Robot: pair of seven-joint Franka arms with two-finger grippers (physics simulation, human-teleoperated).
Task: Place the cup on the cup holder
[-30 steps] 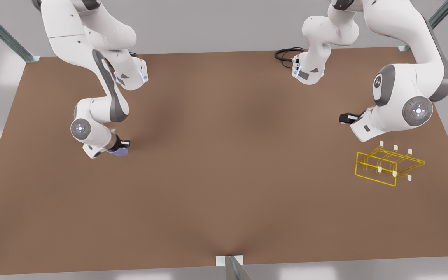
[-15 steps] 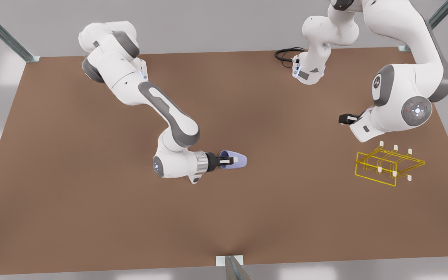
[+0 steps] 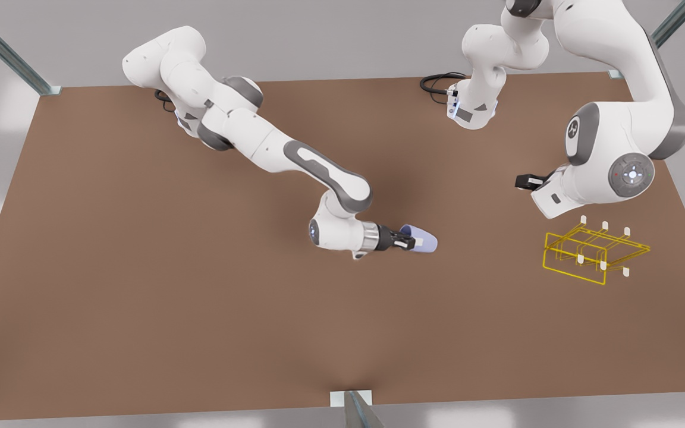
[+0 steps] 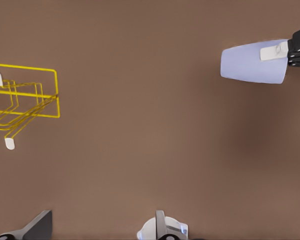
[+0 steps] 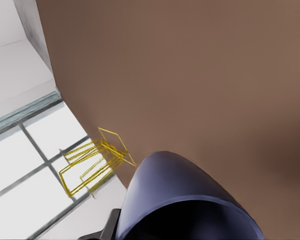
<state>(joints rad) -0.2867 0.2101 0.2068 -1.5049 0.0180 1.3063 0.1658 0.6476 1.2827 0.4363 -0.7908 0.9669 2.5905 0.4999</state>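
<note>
I had the right gripper [image 3: 409, 242] out over the middle of the brown table [image 3: 200, 309], its fingers pinching the rim of the cup [image 3: 423, 240], which lay on its side in the air, mouth toward the wrist and base pointing at the cup holder [image 3: 592, 254]. The cup was well apart from the holder, on the front view's left of it, with bare tabletop between them. From the left wrist camera I saw the same cup [image 4: 254, 63] with one white finger pad [image 4: 274, 51] flat against its wall, and the holder [image 4: 25, 100] across from it. The right wrist camera looked past the cup [image 5: 180, 200] toward the holder [image 5: 97, 162]. The left gripper [image 3: 522, 181] waited just beyond the holder, near its far side; I could not tell how its fingers stood.
</note>
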